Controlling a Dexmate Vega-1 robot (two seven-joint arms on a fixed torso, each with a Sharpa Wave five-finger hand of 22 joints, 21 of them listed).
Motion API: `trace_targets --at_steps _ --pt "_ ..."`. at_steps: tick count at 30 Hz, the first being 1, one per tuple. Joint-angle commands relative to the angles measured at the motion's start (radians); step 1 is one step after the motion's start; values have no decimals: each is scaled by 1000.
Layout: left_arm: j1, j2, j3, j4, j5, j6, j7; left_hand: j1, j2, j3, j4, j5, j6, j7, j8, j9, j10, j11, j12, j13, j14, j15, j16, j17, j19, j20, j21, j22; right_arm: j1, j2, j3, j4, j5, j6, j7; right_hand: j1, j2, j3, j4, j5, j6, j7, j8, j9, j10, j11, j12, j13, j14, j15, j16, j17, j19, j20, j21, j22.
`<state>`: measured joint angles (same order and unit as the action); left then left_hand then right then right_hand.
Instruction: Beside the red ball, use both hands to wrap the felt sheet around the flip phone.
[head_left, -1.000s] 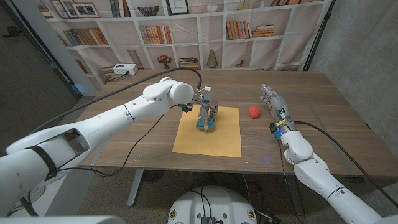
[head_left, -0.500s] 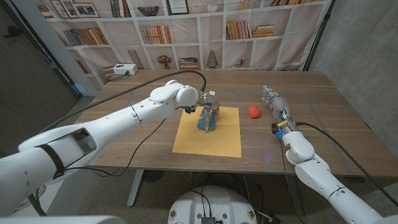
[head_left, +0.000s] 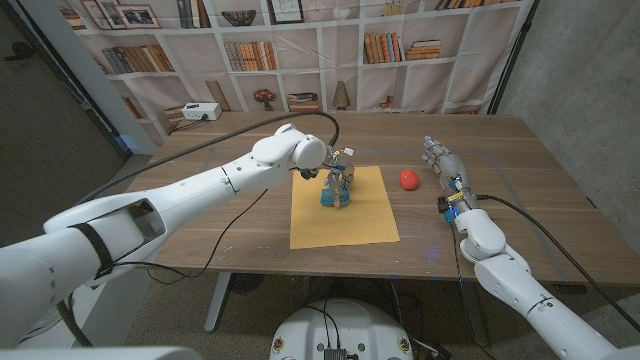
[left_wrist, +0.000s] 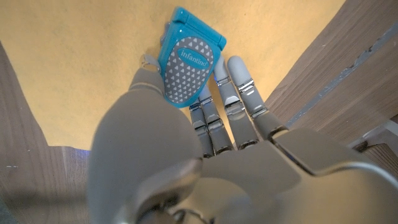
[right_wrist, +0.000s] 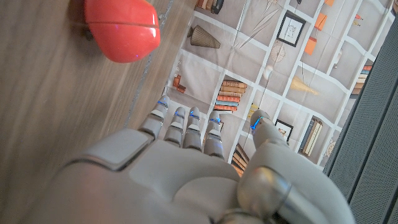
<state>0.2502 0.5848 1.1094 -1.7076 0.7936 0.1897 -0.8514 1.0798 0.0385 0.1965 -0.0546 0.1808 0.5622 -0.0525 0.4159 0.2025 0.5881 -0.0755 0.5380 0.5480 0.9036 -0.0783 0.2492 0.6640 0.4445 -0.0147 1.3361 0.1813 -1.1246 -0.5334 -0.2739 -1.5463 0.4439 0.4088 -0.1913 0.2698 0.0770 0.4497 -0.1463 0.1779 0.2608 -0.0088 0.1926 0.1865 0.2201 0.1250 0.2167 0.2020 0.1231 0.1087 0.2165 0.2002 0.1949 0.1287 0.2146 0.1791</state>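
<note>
Bookshelves on a printed backdrop stand behind the wooden table (head_left: 520, 220). Near its middle lies a flat yellow felt sheet (head_left: 342, 215); at the sheet's far part the left hand (head_left: 337, 181) pinches a turquoise toy flip phone (left_wrist: 186, 59) between thumb and fingers. Right of the sheet sits a red ball (head_left: 408, 179), then the right hand (head_left: 439, 160), fingers loosely apart, holding nothing.

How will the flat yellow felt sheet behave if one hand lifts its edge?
The yellow felt sheet looks thin and lies flat, so it would probably fold limply. The blue flip phone in the left hand sits on it, so it may drag along.
</note>
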Motion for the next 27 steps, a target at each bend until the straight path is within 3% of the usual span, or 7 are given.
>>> trace_targets --at_steps 1,7,11,17,18,22,27 --pt "-31 -15 20 -9 70 30 -94 -39 -17 5 18 9 -28 -3 -21 3 -26 8 -13 -15 5 -89 -24 -5 -24 12 -7 3 24 4 -8 21 7 -1 14 1 -1 -3 1 7 6 -4 2 2 8 -1 -5 4 8 -2 -1 0 1 9 -2 4" --pt "-22 9 -6 -64 96 43 -89 -47 -21 6 10 17 -55 -9 -50 4 -76 10 -32 -26 -74 -74 -67 -36 -72 24 -24 2 37 5 -14 29 10 -6 22 0 0 -3 2 7 7 -4 2 2 9 -2 -5 4 9 -1 0 0 2 10 -1 4" --pt "-12 33 -7 -118 184 64 -77 -36 -12 16 0 21 -60 -12 -61 5 -93 8 -34 -27 -114 -72 -74 -51 -98 28 -35 1 47 8 -18 36 14 -7 28 -1 0 -4 3 7 8 -4 2 2 10 -2 -5 4 10 -1 0 1 2 9 -2 4" --pt "15 46 -25 -151 270 70 -60 -42 -13 18 -7 22 -87 -48 -86 6 -139 8 -44 -24 -173 -66 -78 -74 -136 33 -54 -1 56 6 -22 36 9 -14 27 -4 1 -5 4 7 10 -3 3 2 11 -2 -5 4 10 1 0 2 3 10 -1 4" --pt "18 47 -23 -154 292 70 -61 -47 -15 17 -9 22 -100 -61 -95 7 -156 9 -48 -24 -201 -60 -81 -81 -154 39 -61 -1 58 6 -23 36 9 -15 27 -4 1 -6 4 7 10 -3 3 2 12 0 -5 4 11 1 0 2 2 10 -2 4" --pt "34 39 -47 -154 294 61 -74 -69 -40 5 -18 24 -153 -68 -135 11 -229 3 -70 -29 -343 -23 -86 -125 -225 68 -95 -2 64 8 -27 41 7 -16 28 -4 1 -6 5 7 12 -4 3 2 14 1 -4 4 12 1 0 2 2 10 -2 4" --pt "39 31 -61 -149 295 40 -92 -95 -57 -8 -17 25 -177 -61 -153 13 -274 13 -86 -37 -398 10 -80 -156 -275 89 -127 -5 71 11 -30 46 4 -14 26 -5 1 -7 5 7 12 -5 3 2 14 -4 -5 4 14 1 1 2 4 11 -1 4"
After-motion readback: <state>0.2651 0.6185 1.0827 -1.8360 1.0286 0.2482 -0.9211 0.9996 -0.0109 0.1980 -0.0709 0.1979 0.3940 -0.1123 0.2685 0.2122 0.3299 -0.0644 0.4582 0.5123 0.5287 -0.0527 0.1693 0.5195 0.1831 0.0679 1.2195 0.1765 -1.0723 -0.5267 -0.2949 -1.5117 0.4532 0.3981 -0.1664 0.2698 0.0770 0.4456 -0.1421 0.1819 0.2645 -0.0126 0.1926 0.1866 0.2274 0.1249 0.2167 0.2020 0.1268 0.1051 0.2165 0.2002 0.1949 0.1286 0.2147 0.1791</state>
